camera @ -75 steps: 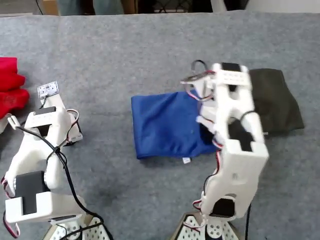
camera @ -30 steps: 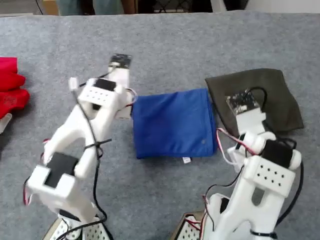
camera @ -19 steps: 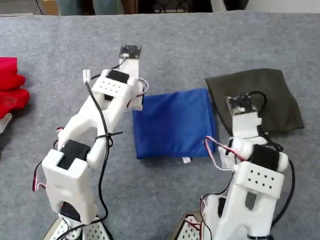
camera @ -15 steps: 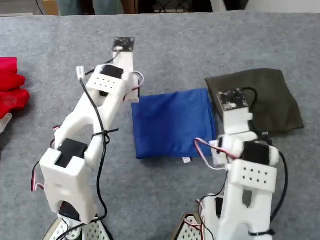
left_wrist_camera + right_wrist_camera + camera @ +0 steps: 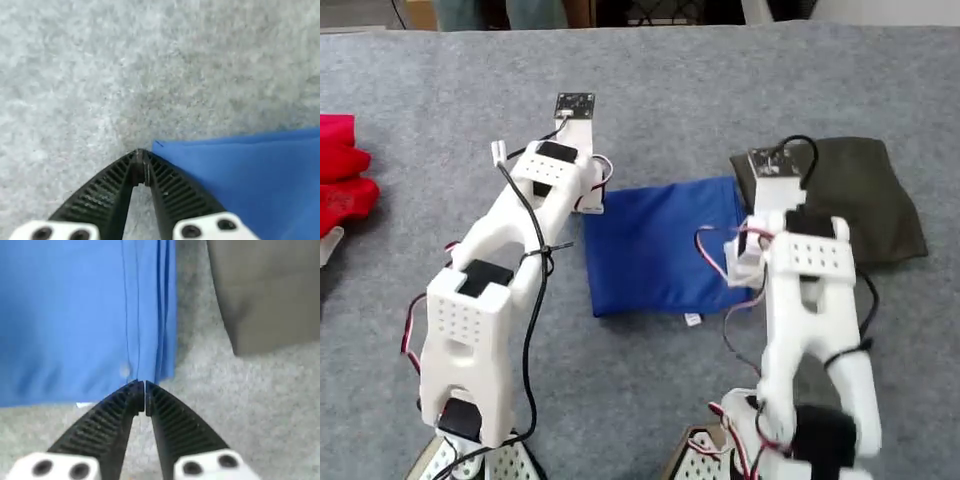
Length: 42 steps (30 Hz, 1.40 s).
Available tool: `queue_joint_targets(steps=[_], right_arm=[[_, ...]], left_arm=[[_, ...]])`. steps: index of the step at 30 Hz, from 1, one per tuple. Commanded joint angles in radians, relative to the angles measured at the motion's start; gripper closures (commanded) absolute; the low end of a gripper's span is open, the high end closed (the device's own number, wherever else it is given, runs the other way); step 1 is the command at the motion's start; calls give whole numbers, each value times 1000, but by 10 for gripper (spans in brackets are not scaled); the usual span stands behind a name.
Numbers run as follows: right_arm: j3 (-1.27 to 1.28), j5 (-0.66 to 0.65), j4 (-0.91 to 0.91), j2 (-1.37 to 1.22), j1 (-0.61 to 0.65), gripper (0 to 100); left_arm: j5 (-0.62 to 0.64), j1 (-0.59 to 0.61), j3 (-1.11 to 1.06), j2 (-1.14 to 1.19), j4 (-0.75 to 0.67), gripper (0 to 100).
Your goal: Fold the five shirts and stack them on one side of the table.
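Observation:
A folded blue shirt [image 5: 660,250] lies flat at the table's middle. My left gripper [image 5: 584,204] is shut, and its tips [image 5: 140,170] rest on the grey cloth right beside the far-left corner of the blue shirt [image 5: 250,175]. My right gripper [image 5: 744,276] is shut too, with its tips [image 5: 144,388] at the near edge of the blue shirt [image 5: 65,315], by its right corner. A folded dark olive shirt [image 5: 870,200] lies just right of the blue one, also seen as the dark shirt [image 5: 270,290].
A pile of red cloth [image 5: 342,180] sits at the table's left edge. A small white tag [image 5: 692,320] pokes out from the blue shirt's near edge. Grey table covering [image 5: 650,90] stretches bare along the far side and between the arm bases.
The left arm swung from its rest by the left side out to the blue shirt's far-left corner. The right arm pulled back, then stretched forward again to the shirt's near-right corner.

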State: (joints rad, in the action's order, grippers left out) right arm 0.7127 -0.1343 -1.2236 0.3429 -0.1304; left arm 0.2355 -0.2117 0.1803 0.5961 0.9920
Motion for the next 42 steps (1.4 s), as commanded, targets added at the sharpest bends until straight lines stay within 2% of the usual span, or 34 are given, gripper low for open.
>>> queue_joint_targets(steps=[1, 5, 11, 25, 30, 32, 36, 39, 42], right_arm=[[-62, 5, 34, -91, 3, 984], [-61, 5, 103, -214, -51, 984], [-79, 3, 224, -369, -146, 984], [-340, 3, -206, -151, -141, 984], [-291, 57, -218, -160, -20, 973], [-277, 161, -216, -185, 25, 908], [-274, 334, -215, -262, 71, 662], [-274, 356, -181, -334, 87, 508], [-277, 362, -166, -403, 94, 465]], left_arm=[[6, 5, 127, 51, 49, 971], [3, 5, 236, 112, 143, 971], [0, 5, 318, 166, 195, 971], [-3, 5, 315, 161, 196, 971], [-3, 5, 314, 161, 198, 971], [-3, 5, 314, 161, 198, 971], [-3, 5, 314, 161, 199, 971], [-3, 5, 314, 161, 199, 971], [-3, 5, 314, 160, 199, 971]])
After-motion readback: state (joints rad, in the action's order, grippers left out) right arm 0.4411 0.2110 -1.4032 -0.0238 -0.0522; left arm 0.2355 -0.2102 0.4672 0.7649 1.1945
